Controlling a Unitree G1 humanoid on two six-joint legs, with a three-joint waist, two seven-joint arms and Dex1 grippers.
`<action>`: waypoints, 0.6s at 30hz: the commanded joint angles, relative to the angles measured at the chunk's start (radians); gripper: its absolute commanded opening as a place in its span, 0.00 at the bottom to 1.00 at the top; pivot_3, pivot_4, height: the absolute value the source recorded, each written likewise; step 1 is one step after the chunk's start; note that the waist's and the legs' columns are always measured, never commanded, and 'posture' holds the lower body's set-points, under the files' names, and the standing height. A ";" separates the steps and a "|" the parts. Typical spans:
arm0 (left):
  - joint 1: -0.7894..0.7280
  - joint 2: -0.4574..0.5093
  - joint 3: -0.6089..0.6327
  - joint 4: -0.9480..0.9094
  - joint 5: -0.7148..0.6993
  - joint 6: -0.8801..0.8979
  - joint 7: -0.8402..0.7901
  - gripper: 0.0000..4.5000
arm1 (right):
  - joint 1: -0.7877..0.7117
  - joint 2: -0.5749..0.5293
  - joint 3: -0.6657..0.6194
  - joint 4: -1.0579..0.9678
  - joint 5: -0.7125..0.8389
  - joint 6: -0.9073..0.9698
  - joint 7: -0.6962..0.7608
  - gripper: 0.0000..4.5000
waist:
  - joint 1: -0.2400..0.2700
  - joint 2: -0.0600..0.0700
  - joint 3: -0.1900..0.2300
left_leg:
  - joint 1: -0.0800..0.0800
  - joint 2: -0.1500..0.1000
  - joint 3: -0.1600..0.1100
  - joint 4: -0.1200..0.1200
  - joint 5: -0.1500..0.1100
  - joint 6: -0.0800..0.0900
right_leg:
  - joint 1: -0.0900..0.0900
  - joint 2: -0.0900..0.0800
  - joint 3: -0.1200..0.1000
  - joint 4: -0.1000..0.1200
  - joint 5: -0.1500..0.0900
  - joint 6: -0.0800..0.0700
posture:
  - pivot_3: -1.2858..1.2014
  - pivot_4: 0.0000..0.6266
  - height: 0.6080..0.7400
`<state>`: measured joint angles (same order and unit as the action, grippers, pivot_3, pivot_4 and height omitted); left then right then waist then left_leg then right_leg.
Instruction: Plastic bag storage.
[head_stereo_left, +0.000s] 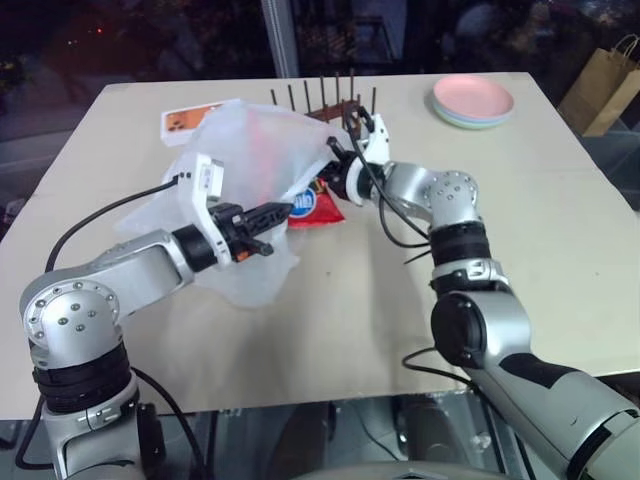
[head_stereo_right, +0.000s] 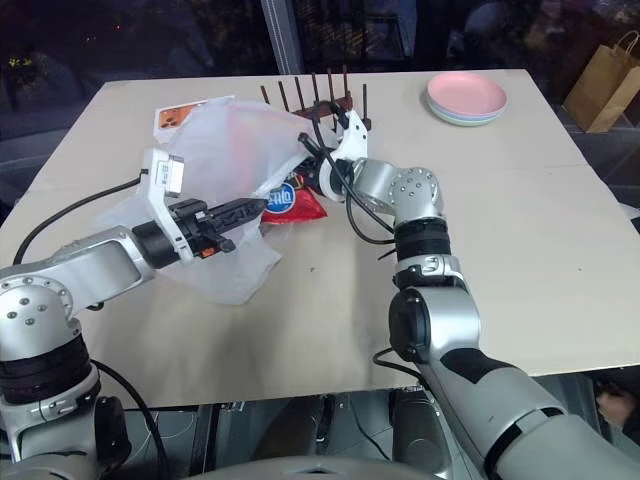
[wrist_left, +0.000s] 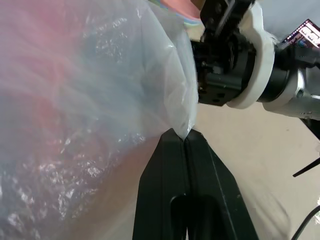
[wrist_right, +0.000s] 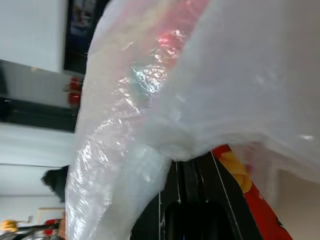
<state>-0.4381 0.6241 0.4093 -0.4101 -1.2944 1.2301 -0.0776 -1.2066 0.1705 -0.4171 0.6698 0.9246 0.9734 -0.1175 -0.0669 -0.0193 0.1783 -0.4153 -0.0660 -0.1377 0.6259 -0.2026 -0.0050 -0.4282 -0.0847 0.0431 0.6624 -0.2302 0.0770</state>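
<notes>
The plastic bag, whitish, translucent and crinkled, is pinched between the closed left gripper and the closed right gripper farther right.

Plastic bag sitting mid-table, chip packet lying just right of it, rack standing behind, plates resting far right.
</notes>
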 joint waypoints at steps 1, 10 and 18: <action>-0.044 -0.011 0.005 -0.015 -0.051 -0.053 0.037 0.00 | -0.073 0.210 0.030 0.018 0.042 -0.023 0.025 0.02 | 0.001 0.000 0.000 | 0.000 0.000 0.000 0.000 0.000 0.000 | 0.000 0.000 0.000 0.000 0.000 0.000 | 0.52 0.24 1.00; -0.003 0.009 0.002 -0.032 -0.100 -0.111 0.075 0.00 | -0.005 0.278 0.282 0.128 -0.083 -0.119 0.299 0.20 | -0.005 0.000 0.000 | 0.000 0.000 0.003 -0.001 0.000 0.000 | -0.002 0.001 0.002 0.000 0.000 0.000 | 0.52 0.24 1.00; 0.032 0.005 -0.003 0.023 -0.052 -0.186 0.078 0.00 | 0.121 0.096 0.464 -0.094 -0.227 -0.255 0.437 0.68 | 0.003 -0.001 -0.001 | 0.000 0.000 0.003 -0.001 0.000 0.000 | -0.002 0.001 0.003 0.000 0.000 0.000 | 0.52 0.24 1.00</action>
<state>-0.4055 0.6233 0.4014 -0.4077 -1.3748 1.0719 -0.0057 -1.1338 0.1605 0.0173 0.6566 0.7081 0.7403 0.2654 -0.0640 -0.0202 0.1777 -0.4155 -0.0658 -0.1355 0.6246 -0.2026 -0.0051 -0.4300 -0.0841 0.0451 0.6622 -0.2302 0.0771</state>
